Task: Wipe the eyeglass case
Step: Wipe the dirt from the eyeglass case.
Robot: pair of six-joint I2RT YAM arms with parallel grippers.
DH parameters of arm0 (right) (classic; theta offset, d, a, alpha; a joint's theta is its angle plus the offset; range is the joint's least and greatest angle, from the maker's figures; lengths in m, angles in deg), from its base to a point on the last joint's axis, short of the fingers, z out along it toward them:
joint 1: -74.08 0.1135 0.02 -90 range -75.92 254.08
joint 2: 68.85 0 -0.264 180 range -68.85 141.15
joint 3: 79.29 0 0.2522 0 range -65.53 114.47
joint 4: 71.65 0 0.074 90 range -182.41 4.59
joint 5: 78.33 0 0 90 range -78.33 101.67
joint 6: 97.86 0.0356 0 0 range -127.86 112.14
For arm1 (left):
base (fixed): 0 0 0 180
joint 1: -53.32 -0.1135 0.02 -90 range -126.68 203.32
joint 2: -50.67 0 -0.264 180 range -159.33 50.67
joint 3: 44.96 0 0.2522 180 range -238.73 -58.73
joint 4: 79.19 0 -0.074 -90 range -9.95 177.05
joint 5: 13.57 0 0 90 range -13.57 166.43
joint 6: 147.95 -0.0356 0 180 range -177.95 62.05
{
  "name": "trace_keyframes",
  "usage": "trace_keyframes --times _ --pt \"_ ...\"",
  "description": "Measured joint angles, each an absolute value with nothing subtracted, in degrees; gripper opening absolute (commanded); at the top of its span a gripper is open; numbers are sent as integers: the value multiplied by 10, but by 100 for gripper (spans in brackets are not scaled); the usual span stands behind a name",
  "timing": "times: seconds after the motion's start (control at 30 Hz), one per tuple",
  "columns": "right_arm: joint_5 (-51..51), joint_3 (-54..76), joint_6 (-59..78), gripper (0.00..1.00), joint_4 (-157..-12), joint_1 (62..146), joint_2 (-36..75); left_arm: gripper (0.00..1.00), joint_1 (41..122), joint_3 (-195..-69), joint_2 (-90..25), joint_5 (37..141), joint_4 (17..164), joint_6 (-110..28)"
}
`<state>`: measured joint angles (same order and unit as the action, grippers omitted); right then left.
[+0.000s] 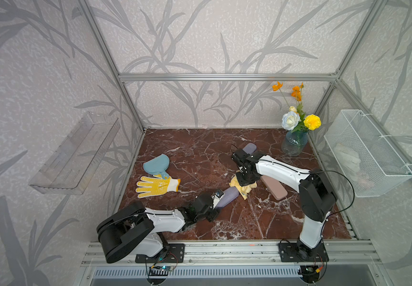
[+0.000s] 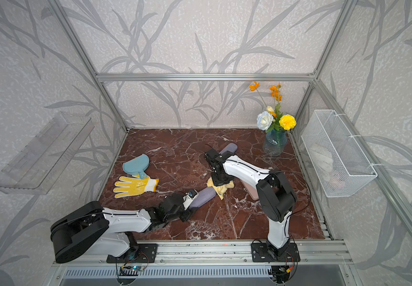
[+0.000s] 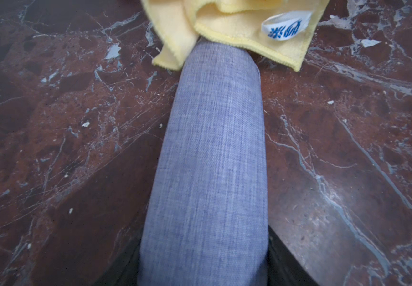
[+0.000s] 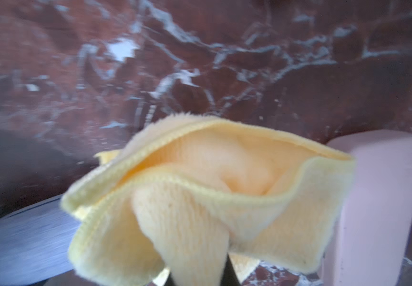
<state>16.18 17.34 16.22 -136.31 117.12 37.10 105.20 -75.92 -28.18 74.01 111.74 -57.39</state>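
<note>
Closest to the lens sits the left arm's black shoulder, at the near edge of the counter (image 1: 195,153), well to the left of the vase (image 1: 294,144) of flowers in the far right corner. Between that shoulder and the vase, the blue-grey eyeglass case (image 1: 228,198) lies flat on the counter, pointing slantwise toward the vase.

Its near end disappears into the left gripper (image 1: 217,208). In both top views the wrist camera covers the jaws, but the left wrist view shows dark fingers (image 3: 284,262) on either side of the fabric, clamped on the case. The end toward the vase only just meets the yellow cloth (image 1: 246,191), so that rounded tip can be seen.

The right gripper (image 1: 243,183) stands over that end, its jaws pinched together on the bunched cloth. The right wrist view is blurred, and the cloth fills the lower middle of it.

A pink case (image 1: 275,189), just beside the cloth on the side toward the vase, is half hidden by the right forearm. A second blue-grey case (image 1: 249,148), left of the vase, is cut off behind the right wrist.
</note>
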Motion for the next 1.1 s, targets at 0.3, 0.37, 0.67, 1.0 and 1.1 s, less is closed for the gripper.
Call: trace_keyframes --times 0.3,0.37,0.67,1.0,1.1 --pt "-61 106 265 0 -1229 1197 383 18 1058 -759 -282 728 1115 -574" --pt "-90 94 261 0 -1221 1172 385 18 1059 -759 -282 727 1116 -574" --pt "156 148 162 0 -1355 1108 378 18 1065 -759 -282 718 1118 -574" --pt "-30 130 253 0 -1250 1215 369 18 1065 -759 -282 717 1115 -575" --pt "-84 87 278 0 -1215 1191 381 18 1066 -757 -283 715 1115 -574"
